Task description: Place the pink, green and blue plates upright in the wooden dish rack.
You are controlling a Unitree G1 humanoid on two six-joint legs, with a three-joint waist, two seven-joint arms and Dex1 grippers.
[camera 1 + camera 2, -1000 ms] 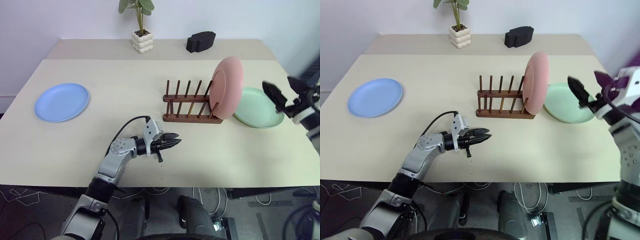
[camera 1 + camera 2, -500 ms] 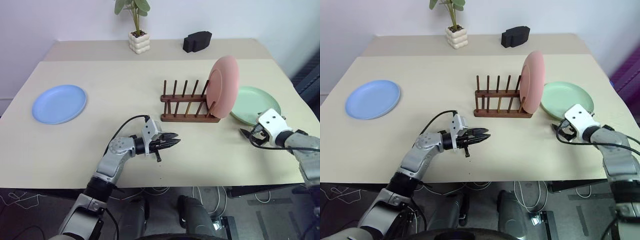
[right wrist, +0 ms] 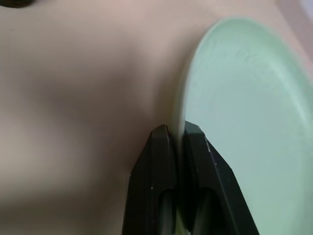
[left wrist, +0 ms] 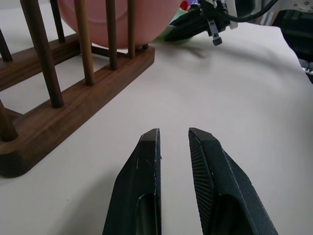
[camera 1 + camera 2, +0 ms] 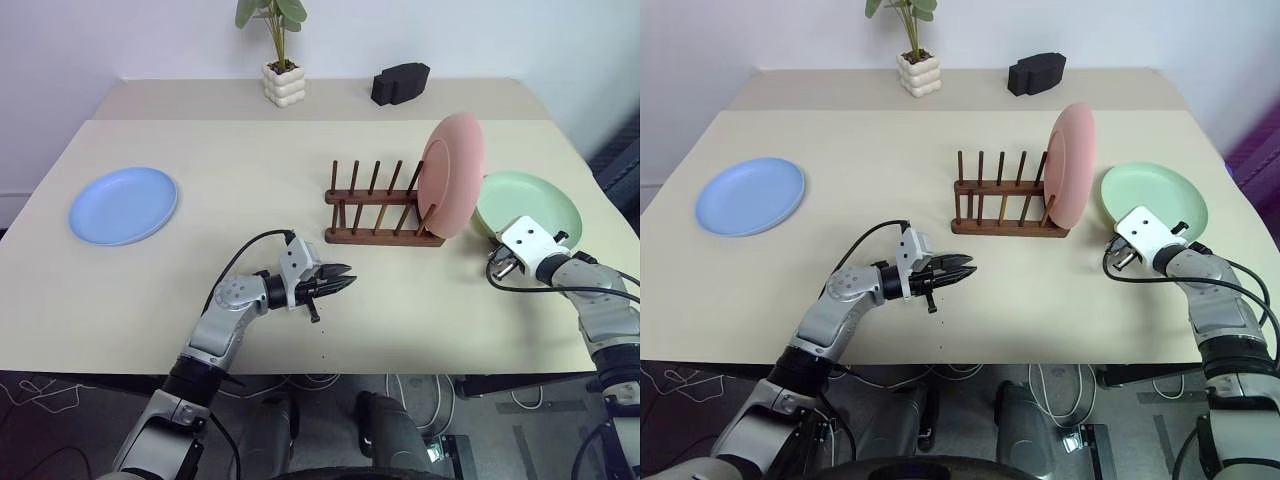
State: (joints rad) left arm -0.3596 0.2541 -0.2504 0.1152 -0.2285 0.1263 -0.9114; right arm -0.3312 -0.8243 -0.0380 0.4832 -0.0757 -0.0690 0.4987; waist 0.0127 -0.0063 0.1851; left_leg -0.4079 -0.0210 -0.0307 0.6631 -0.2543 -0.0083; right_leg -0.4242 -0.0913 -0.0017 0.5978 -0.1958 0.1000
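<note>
Two robot arms with silver-grey metal segments and black joint bands. The left gripper (image 5: 340,281) has two black tapered fingers (image 4: 139,196) with ribbed inner pads, mounted on a white wrist block; a black cable loops from that block back along the forearm. The right gripper (image 3: 175,139) has matching black fingers behind a white housing with two small dark screw holes, with black cables curling beside it.

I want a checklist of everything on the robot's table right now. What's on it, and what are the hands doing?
Surface: beige table, flat.
Job's things: pink plate upright in the wooden dish rack; green plate and blue plate lying flat.
Clutter: potted plant, black object at the back.
Grippers: right gripper shut on the green plate's rim; left gripper slightly parted, empty.
Cables: black cable on the left arm.
Surroundings: white wall.
</note>
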